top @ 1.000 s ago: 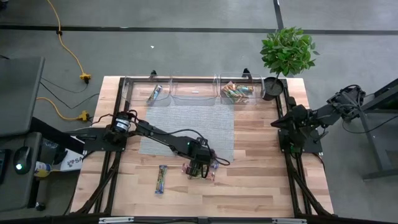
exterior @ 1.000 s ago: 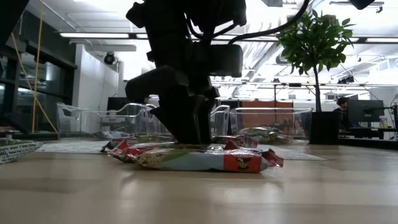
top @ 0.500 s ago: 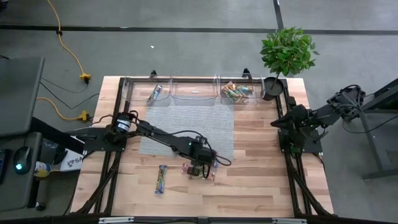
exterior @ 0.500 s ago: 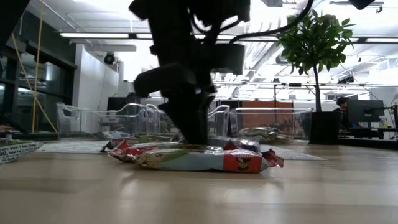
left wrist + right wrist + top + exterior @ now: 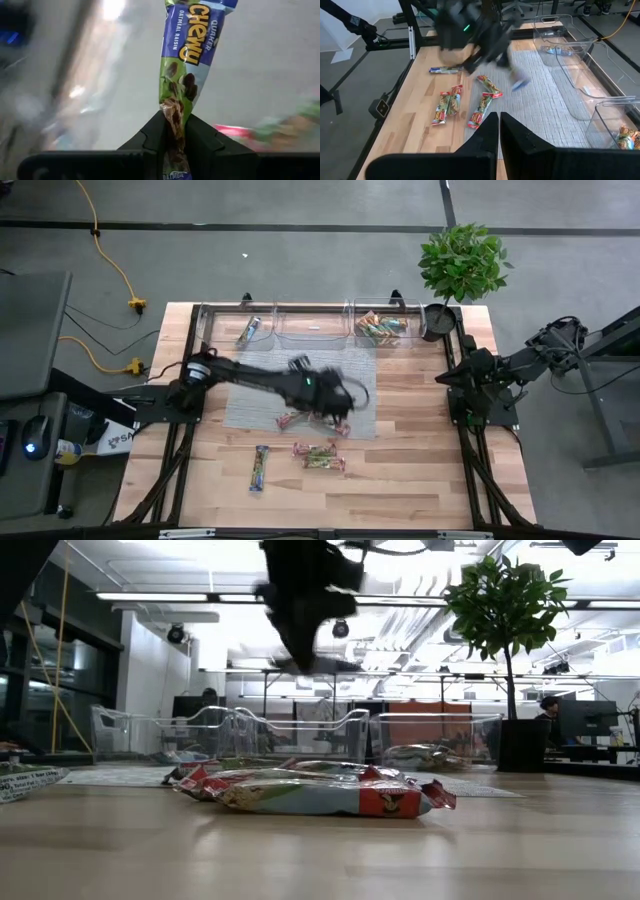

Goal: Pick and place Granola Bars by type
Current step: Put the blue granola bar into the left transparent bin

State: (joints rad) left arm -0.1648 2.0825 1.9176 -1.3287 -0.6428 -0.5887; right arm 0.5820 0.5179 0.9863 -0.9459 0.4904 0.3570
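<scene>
My left gripper (image 5: 335, 402) is over the grey mat (image 5: 290, 375), lifted, and shut on a green-and-blue granola bar (image 5: 186, 55). In the low view it is up near the top (image 5: 305, 610). Other granola bars lie below. Two red ones (image 5: 320, 456) and a blue-green one (image 5: 260, 468) are on the wood, and two others are at the mat's near edge. My right gripper (image 5: 495, 125) waits shut at the table's right edge (image 5: 470, 395). My left gripper pinches the bar between its two fingers (image 5: 155, 134) at a crumpled spot (image 5: 175, 117) toward one end. Most of the bar reaches forward past the fingertips, and a short piece shows behind them. The bar is lifted clear above the mat.
Three clear bins stand along the far edge. The left one (image 5: 248, 330) holds a blue bar and the right one (image 5: 380, 328) holds several bars. Between them stands the middle one (image 5: 312, 330). A potted plant (image 5: 460, 265) is at the far right corner.
My left gripper has shut on a bar beside the red ones near the front. It has risen and swung toward the far edge over the mat, with the bar lifted clear. The red bars stay on the wood.
</scene>
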